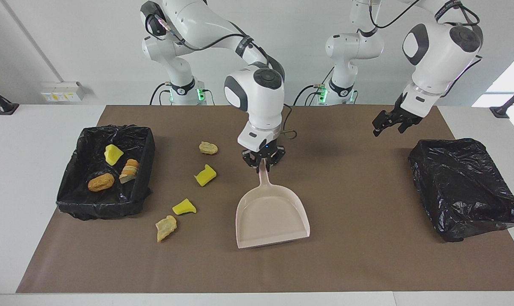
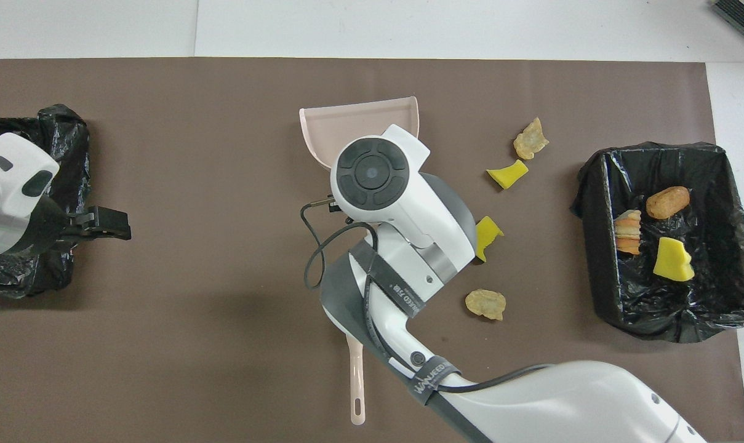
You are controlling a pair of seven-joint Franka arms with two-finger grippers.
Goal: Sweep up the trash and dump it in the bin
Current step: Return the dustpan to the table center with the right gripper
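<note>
While the right claw (image 1: 263,163) pinches the dustpan (image 1: 271,216) handle, four scraps lie outside the bin (image 1: 106,206), three inside; left claw (image 1: 390,125) spread.

I count seven scraps of trash. Three lie in the lined bin (image 1: 106,204): a yellow sponge chunk (image 1: 112,154), an orange-brown lump (image 1: 100,182) and a layered bread piece (image 1: 130,168). Four lie on the mat (image 1: 257,263) beside it: two yellow chunks (image 1: 205,175) (image 1: 184,207), two tan lumps (image 1: 208,148) (image 1: 166,227).

White arms (image 1: 257,91), dark grey joints, black cables, black pincers.
</note>
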